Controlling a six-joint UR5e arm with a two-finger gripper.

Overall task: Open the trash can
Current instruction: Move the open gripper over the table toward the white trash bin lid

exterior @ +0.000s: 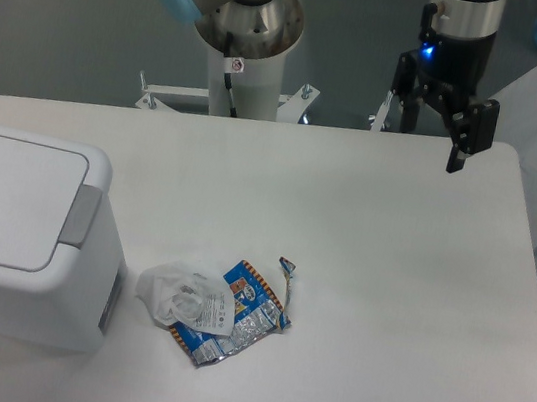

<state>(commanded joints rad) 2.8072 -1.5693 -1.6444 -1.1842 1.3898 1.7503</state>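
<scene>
The trash can (12,223) is a large white boxy bin at the left edge of the table. Its flat white lid (2,192) lies shut, with a grey push bar (80,215) along its right side. My gripper (425,144) hangs over the table's far right part, far from the bin. Its fingers are spread apart and open, with nothing between them. One black finger (465,134) shows clearly on the right, and the other is partly hidden behind the gripper body.
Crumpled white-and-blue wrappers (237,313) and a clear plastic bag (174,293) lie just right of the bin. The arm's base column (241,45) stands behind the table's far edge. The white table (388,280) ends at the right at about x=600.
</scene>
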